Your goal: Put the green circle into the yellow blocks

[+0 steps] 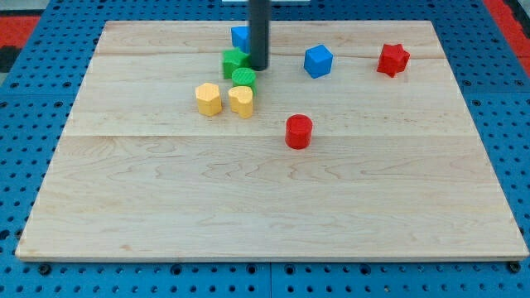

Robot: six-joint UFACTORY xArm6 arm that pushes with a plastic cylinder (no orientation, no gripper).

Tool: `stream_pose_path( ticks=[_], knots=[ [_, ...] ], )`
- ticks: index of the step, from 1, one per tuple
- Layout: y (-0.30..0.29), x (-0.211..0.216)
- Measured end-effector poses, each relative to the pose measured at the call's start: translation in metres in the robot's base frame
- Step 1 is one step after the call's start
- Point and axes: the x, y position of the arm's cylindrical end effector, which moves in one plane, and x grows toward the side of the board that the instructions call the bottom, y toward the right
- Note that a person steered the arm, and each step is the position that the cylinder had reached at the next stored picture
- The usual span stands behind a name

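Note:
The green circle (244,79) lies on the wooden board (273,199), touching the top of the yellow heart (241,100). A yellow hexagon (209,98) sits just left of the heart. My tip (258,67) is at the green circle's upper right, close to it. A second green block (233,61), of unclear shape, sits left of the rod and just above the circle.
A blue block (240,36) is partly hidden behind the rod at the view's top. A blue cube (318,61) and a red star (393,60) lie to the view's right. A red cylinder (298,132) stands near the middle.

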Motion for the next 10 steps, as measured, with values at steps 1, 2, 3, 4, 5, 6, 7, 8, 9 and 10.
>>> stream_pose_path(
  ticks=[1,2,3,4,5,6,7,8,9,10],
  knots=[
    [-0.003,-0.003],
    [-0.005,0.019],
    [-0.005,0.057],
    [0.011,0.057],
    [0.068,0.094],
    [0.026,0.142],
    [-0.041,0.146],
    [-0.066,0.139],
    [-0.081,0.125],
    [-0.088,0.149]
  ],
)
